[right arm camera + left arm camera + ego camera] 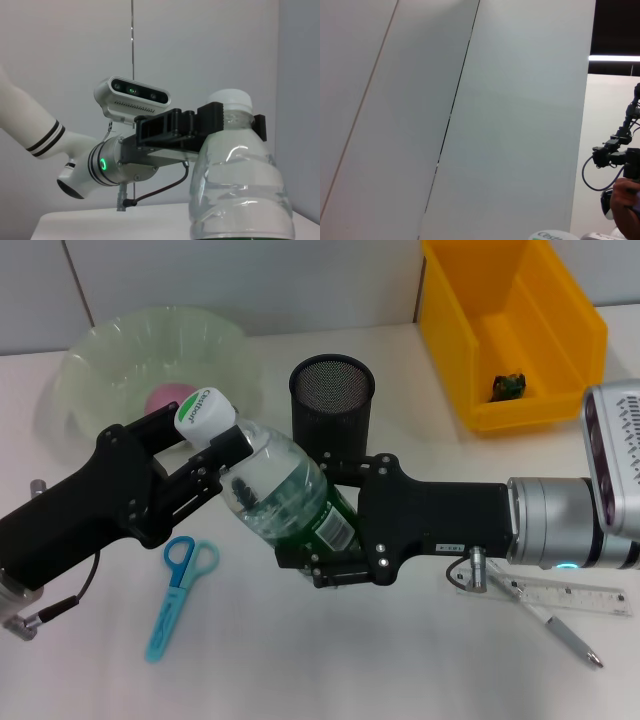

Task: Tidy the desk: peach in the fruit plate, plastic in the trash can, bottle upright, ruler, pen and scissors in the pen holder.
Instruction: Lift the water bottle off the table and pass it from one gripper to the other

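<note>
Pink peach (170,396) already in fruit plate (120,345) | left end effector (222,445) pinching bottle (285,495) neck, right end effector (315,540) clamped on its body, tilted beside pen holder (331,405) | scissors (180,592), ruler (560,592), pen (560,630) still on table (330,670), scissors left of holder, ruler and pen right.

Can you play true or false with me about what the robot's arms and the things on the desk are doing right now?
1. Both grippers hold the bottle. True: the left gripper is at its neck, the right gripper around its body.
2. The peach lies in the yellow bin. False: it is in the fruit plate.
3. The scissors are in the pen holder. False: they lie on the desk, and the pen holder looks empty.
4. The ruler and pen lie on the desk. True.
</note>
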